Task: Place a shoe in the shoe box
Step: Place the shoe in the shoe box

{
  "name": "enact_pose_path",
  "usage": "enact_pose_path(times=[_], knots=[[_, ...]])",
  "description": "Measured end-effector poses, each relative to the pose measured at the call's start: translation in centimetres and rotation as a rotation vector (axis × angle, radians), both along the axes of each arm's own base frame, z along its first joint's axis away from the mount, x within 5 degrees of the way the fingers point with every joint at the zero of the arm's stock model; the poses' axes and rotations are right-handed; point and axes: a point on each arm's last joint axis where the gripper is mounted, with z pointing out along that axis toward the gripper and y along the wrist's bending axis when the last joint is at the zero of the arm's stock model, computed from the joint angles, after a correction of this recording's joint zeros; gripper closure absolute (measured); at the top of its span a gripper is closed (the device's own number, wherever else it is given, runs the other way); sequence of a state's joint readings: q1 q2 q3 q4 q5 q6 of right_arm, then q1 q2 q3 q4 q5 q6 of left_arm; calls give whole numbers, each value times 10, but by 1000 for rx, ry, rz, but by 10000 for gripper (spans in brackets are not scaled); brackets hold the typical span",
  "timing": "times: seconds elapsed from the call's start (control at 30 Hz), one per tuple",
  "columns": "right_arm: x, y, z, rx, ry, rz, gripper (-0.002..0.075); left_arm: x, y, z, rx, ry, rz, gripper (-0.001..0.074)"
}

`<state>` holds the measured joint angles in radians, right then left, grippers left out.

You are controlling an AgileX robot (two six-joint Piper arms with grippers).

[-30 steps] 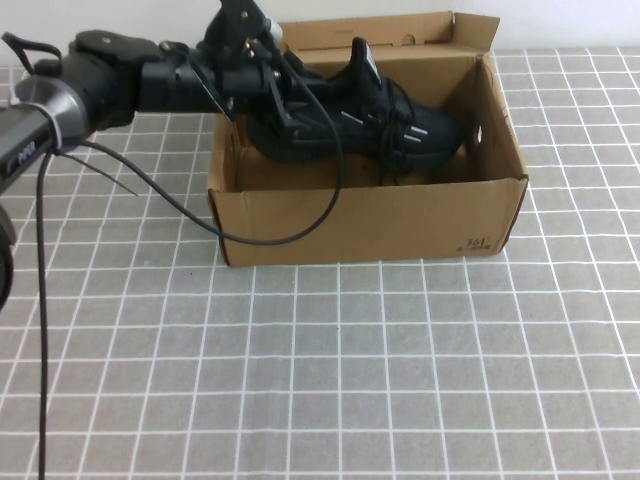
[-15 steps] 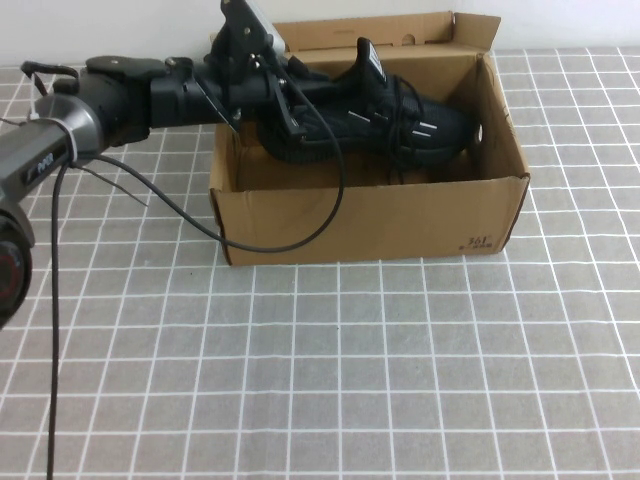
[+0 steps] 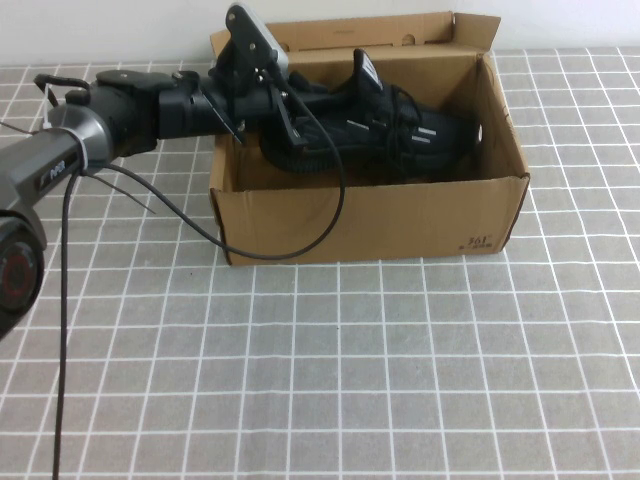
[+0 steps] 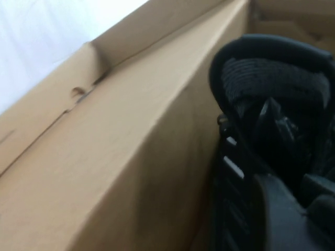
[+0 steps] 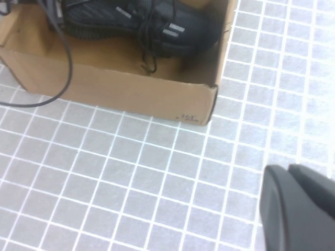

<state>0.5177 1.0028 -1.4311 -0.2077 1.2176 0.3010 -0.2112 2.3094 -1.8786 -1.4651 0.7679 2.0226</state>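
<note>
The black knit shoe (image 3: 400, 130) with small white dash marks lies lengthwise inside the brown cardboard shoe box (image 3: 370, 220), toe toward the right wall. My left gripper (image 3: 285, 112) reaches over the box's left wall and is shut on the shoe's heel end. In the left wrist view the shoe's heel (image 4: 272, 89) sits close beside the box's inner wall (image 4: 131, 157). My right gripper (image 5: 285, 172) is shut and empty, held above the tiled floor to the right front of the box (image 5: 131, 89); it is outside the high view.
The box stands on a grey tiled surface with white grid lines (image 3: 350, 380). Its back flaps (image 3: 400, 30) stand open against a white wall. A black cable (image 3: 290, 240) from the left arm hangs down over the box's front wall.
My left gripper has carried the shoe to the right and lower, so the shoe now sits deeper in the box. The box has stayed put.
</note>
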Motion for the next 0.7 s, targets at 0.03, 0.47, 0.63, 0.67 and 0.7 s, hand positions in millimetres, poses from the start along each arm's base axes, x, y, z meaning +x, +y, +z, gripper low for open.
enact_pose_path(times=[0.03,0.47,0.63,0.67,0.7], knots=[[0,0,0,4,3,3,742,1,1,0,5,-3,14,667],[-2,1,-2,6,25,12,742,6,2,1,5,-1,80,454],[-2,1,-2,3,27,18,742,2,2,4,-4,60,79,405],[-2,1,-2,4,28,19,742,1,3,7,9,65,79,402],[-2,1,-2,4,28,19,742,-1,3,11,25,67,76,400]])
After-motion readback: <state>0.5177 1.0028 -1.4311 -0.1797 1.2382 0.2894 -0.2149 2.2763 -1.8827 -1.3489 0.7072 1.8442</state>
